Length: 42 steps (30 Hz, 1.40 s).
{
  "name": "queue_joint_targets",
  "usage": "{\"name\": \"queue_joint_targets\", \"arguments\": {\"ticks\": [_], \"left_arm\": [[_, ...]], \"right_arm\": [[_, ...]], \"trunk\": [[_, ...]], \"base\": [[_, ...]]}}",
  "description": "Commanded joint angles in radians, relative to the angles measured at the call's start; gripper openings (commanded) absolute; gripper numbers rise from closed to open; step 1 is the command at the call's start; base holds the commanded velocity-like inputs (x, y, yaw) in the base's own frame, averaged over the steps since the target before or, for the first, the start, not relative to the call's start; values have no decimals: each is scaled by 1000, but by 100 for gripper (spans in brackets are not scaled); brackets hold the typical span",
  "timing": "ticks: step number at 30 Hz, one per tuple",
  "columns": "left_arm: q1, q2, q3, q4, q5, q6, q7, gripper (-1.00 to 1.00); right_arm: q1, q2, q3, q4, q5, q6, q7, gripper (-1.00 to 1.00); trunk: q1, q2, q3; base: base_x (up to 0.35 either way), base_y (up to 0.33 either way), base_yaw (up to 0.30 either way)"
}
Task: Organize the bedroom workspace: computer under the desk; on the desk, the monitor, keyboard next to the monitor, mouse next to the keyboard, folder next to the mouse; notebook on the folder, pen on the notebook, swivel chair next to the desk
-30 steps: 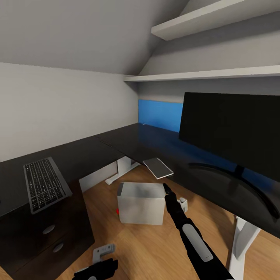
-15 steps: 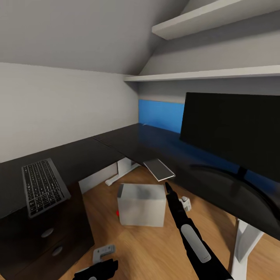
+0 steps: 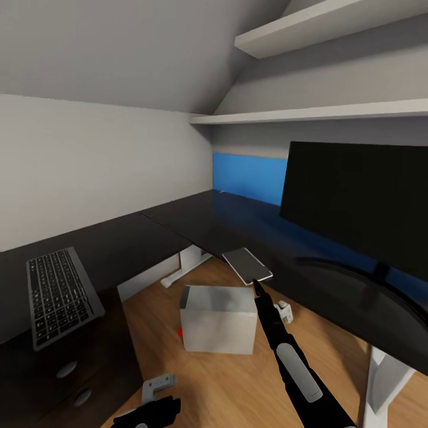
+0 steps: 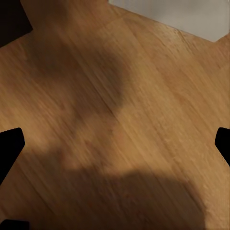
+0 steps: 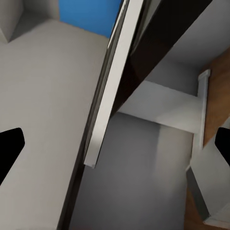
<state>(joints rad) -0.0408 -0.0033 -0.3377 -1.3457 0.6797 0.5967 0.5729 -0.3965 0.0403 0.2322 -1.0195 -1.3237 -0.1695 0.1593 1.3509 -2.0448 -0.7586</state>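
Down on the wooden floor (image 3: 178, 380) with the computer (image 3: 217, 318), in the crook of the L-shaped desk (image 3: 148, 238); hard to say whether properly beneath the top or just out in front of its edge. Above it, a thin grey slab (image 3: 248, 265) jutting past the desk edge. Right at that slab, the right gripper (image 5: 117, 146), spread wide with the slab seen edge-on between the fingers (image 5: 10, 153) and not clamped. Low and off to the other side, the left gripper (image 4: 117, 143), likewise wide and holding nothing, pointed at bare floor with a pale corner of the computer just in sight. Further out: the monitor (image 3: 356, 202) standing on the long wing, the keyboard (image 3: 56, 295) well apart from it on the short wing above the drawers (image 3: 65, 371), and a blue panel (image 3: 246, 176) against the back wall.

Main risk, as a judgement: knocking the overhanging slab off the edge. Would take only a careless nudge from the open fingers or the forearm to tip it onto the computer or the floor. Second risk: swinging the arm up from under the edge and clipping the desk or the monitor's base.
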Motion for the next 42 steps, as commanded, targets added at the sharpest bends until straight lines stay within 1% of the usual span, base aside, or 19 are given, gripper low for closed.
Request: {"name": "queue_joint_targets", "arguments": {"ticks": [1, 11, 19, 42], "left_arm": [[-1, 0, -1, -1, 11, 1, 10, 100], [-1, -1, -1, -1, 11, 1, 9, 100], [-1, 0, -2, -1, 12, 1, 9, 100], [-1, 0, -1, -1, 12, 2, 10, 100]], "right_arm": [[-1, 0, 3, 1, -11, -6, 5, 100], [-1, 0, 2, 1, -12, -5, 5, 100], [-1, 0, 2, 1, -12, -5, 5, 100], [-1, 1, 3, 4, -14, -5, 3, 100]], "trunk": [[0, 0, -1], [0, 0, -1], [0, 0, -1], [0, 0, -1]], "base": [[103, 25, 0], [35, 8, 0], [142, 29, 0], [26, 1, 0]]}}
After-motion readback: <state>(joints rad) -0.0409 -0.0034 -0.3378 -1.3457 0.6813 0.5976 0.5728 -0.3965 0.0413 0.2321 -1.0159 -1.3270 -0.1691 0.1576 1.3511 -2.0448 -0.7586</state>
